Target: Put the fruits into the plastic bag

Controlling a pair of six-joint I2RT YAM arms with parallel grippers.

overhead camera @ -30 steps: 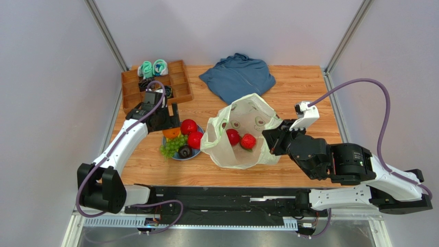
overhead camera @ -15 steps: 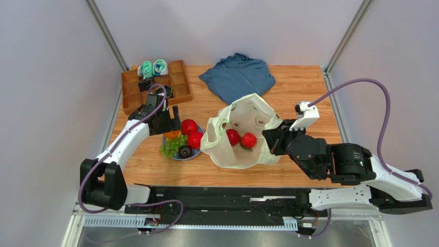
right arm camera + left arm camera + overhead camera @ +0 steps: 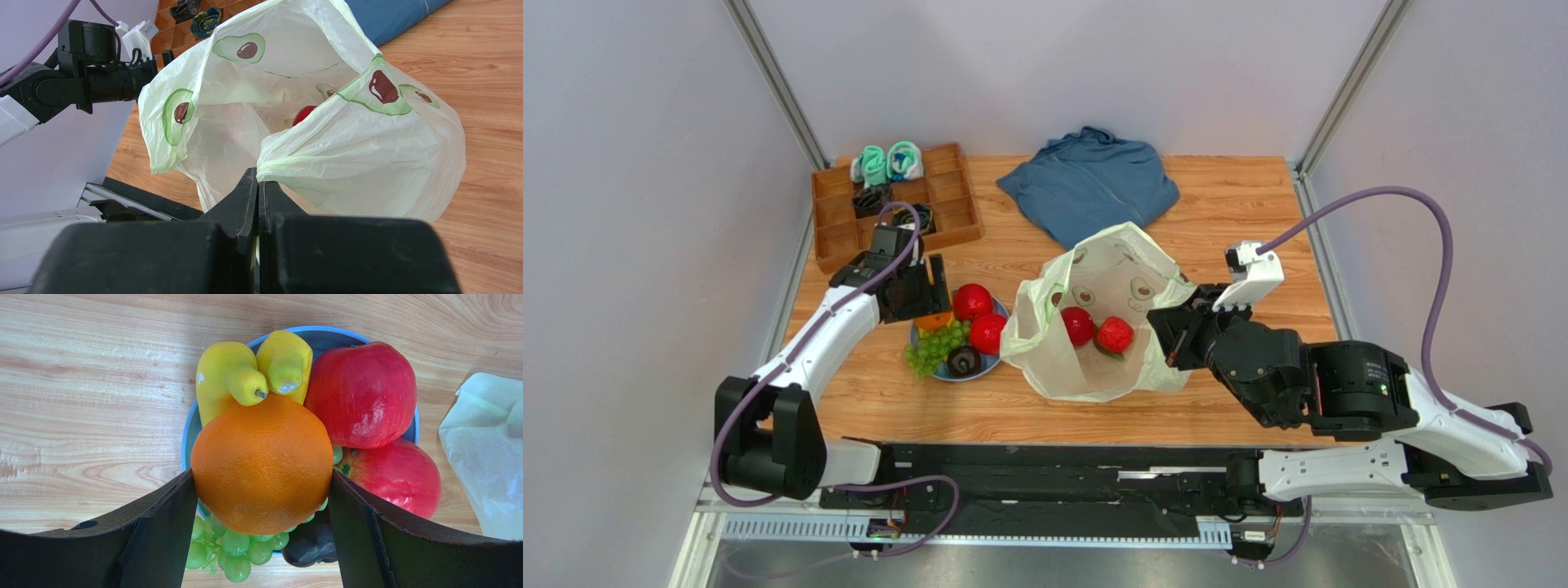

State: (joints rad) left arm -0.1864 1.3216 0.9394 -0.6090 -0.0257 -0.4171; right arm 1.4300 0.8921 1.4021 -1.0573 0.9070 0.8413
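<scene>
Left tool: clenched on the orange, one dark finger pressed against each of its sides, above the plate.
Orange: between the left tool's fingers, over the far left part of the plate and above the grapes. Cannot tell whether it is lifted or rests on the pile.
Banana: yellow, on the far side of the plate, with two blunt ends pointing at the orange and touching it.
Plate reds: two glossy red fruits on the right side of the plate, touching each other. The farther one is just beside the orange.
Grapes: a green bunch under the orange, at the near edge of the plate.
Avocado: dark, just beside the grapes on the near side of the plate.
Plate: blue, flat on the tabletop, just left of the bag.
Bag: pale green with avocado prints, standing mid-tabletop with its mouth open upward.
Bagged reds: two red fruits side by side on the bottom of the bag.
Right tool: clenched on the bag's right rim, with the thin plastic pinched between the closed fingers and raised there.
Garment: blue and folded, beyond the bag, its near edge just behind the top of the bag.
Tray: wooden with compartments, at the far left of the tabletop.
Socks: a rolled teal pair in the far compartments of the tray, with darker rolls in the ones nearer.
</scene>
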